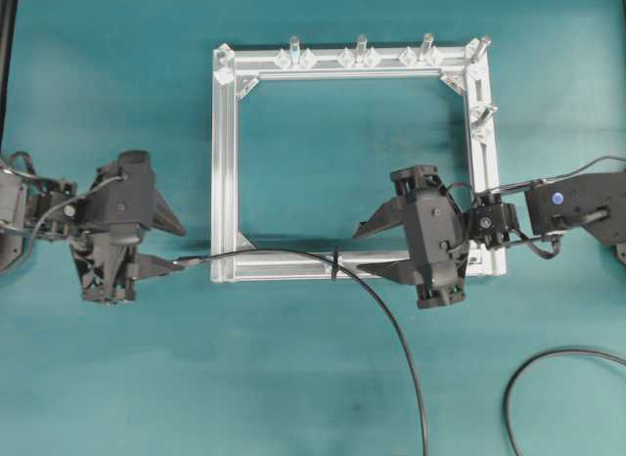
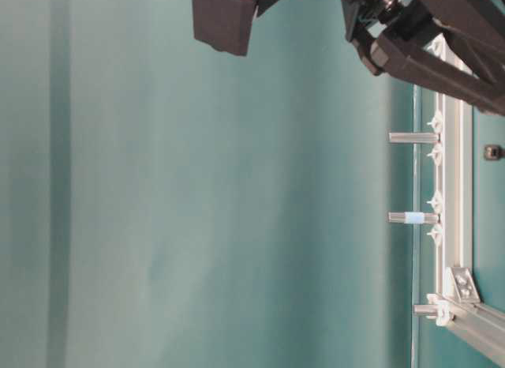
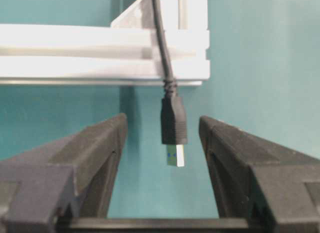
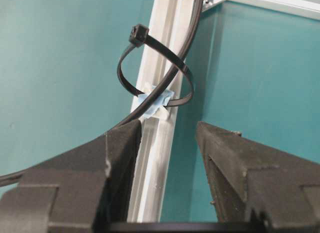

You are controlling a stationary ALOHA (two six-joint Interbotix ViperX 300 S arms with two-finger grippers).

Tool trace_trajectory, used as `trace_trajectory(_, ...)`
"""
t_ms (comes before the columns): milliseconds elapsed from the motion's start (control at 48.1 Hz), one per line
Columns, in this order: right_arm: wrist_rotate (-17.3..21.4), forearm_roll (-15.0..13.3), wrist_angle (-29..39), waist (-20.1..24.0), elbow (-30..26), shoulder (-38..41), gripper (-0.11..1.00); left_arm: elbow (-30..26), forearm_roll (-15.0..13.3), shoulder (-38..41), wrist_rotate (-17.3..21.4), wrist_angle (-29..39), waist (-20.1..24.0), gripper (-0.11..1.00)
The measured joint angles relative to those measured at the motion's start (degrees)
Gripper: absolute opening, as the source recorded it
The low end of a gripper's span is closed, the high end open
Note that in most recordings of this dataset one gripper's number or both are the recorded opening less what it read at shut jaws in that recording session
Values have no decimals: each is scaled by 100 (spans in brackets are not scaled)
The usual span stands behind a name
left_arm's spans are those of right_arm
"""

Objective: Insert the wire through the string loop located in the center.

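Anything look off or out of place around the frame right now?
Nothing stands out. The wire passes through the string loop on the frame bar, and its plug hangs free between the open left gripper fingers.

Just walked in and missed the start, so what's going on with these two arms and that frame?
The long black wire already runs through the small black string loop on the square silver aluminium frame. Its silvery plug tip sits between the fingers of the left hand, which is open and not gripping it. The right hand hovers open over the loop, holding nothing.
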Motion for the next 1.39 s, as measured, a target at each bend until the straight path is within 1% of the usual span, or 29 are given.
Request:
trace_trajectory(166,0,0,18,0,9,-193,51,0,9,-580,167,413,26,58)
trace_trajectory(291,18,-9,167,0,0,-457,51,0,9,-976,237,606,79,58)
trace_trajectory(519,18,-9,562,0,0,-905,51,0,18,-1538,255,668,272,58)
trace_trajectory(706,9,0,633,9,79,-1248,51,114,18,-1916,264,668,316,58)
trace_trajectory(1101,-9,0,589,0,387,-1775,51,510,18,-2979,272,668,343,58)
trace_trajectory(1247,-9,0,422,0,501,-1925,51,677,26,-3366,281,668,396,58)
trace_trajectory(1392,-9,0,105,0,633,-2030,51,756,18,-3612,290,668,475,58)
